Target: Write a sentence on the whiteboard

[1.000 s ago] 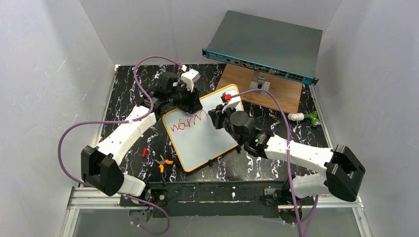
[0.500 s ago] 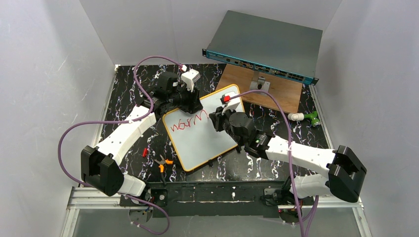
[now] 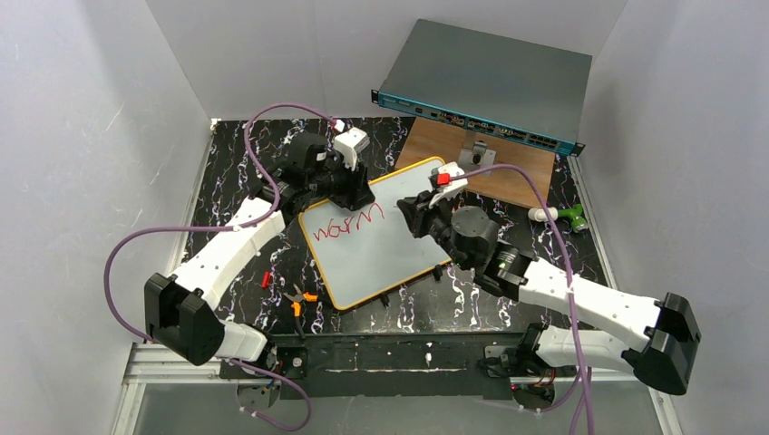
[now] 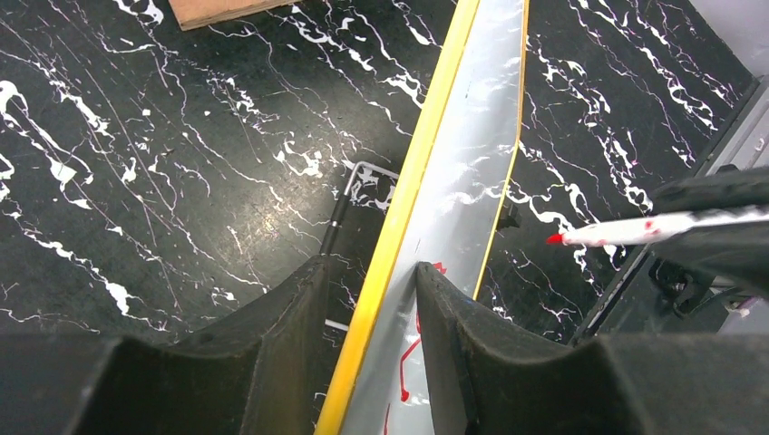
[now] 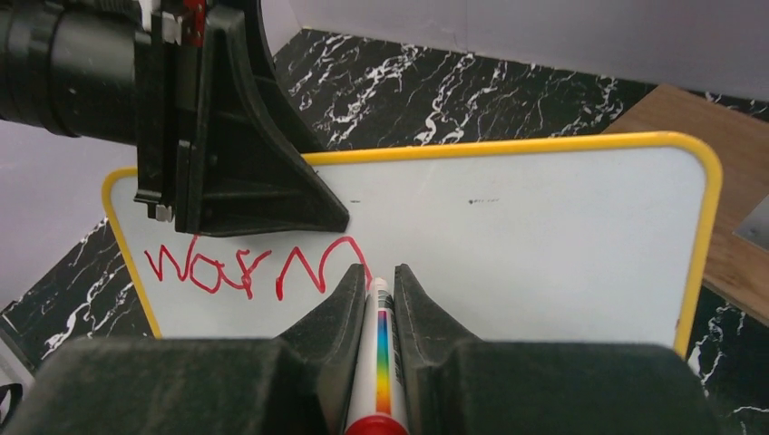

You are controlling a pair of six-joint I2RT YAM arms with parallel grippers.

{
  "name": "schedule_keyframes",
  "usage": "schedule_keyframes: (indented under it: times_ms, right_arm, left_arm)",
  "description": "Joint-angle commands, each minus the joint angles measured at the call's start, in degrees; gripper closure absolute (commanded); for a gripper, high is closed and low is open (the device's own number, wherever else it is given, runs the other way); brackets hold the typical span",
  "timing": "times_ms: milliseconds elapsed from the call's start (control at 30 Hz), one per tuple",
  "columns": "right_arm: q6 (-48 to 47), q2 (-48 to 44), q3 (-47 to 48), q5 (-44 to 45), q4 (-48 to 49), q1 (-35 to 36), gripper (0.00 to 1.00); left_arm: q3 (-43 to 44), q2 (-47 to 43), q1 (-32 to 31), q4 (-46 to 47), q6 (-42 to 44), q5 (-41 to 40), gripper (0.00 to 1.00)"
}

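The whiteboard (image 3: pixel 385 249), white with an orange-yellow rim, stands tilted up on the black marbled table. The sentence (image 3: pixel 345 224) is red lettering that reads "warm" (image 5: pixel 254 267) near the board's upper left. My left gripper (image 3: pixel 355 192) is shut on the whiteboard's far edge, one finger on each face of the rim (image 4: pixel 399 227). My right gripper (image 5: pixel 379 276) is shut on a white marker (image 5: pixel 381 362) with a rainbow stripe. Its red tip (image 4: pixel 553 239) hangs just right of the last letter, a little off the surface.
A grey rack box with a teal front (image 3: pixel 490 82) sits at the back on a wooden board (image 3: pixel 508 168) with a metal stand (image 3: pixel 476 156). Orange-handled pliers (image 3: pixel 297 299) and a small red piece (image 3: pixel 266 279) lie front left. A green-and-white item (image 3: pixel 562 215) is at the right edge.
My right arm has drawn back to the right with the marker, away from the end of "warm". The board's far corner has swung slightly right. The last stroke of the "m" has grown longer.
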Motion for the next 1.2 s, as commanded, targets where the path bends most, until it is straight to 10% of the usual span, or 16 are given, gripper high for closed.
schedule_keyframes:
  times_ms: [0,567,1167]
  right_arm:
    - [-3.11,-3.82,-0.07,1.74,-0.47,0.35,0.99]
    - [-0.99,-9.27,2.72,5.55,-10.7,-3.86,0.99]
    - [-3.34,-12.76,-5.62,-16.26,3.43,-12.0,0.99]
  left_arm:
    - [0.06,-4.28,-0.4,1.9,1.55,0.5,1.0]
    - [2.67,-4.79,-2.72,0.64,3.04,-1.43,1.0]
    - [5.69,-0.89,-2.63,-1.63,5.58,-2.83,1.0]
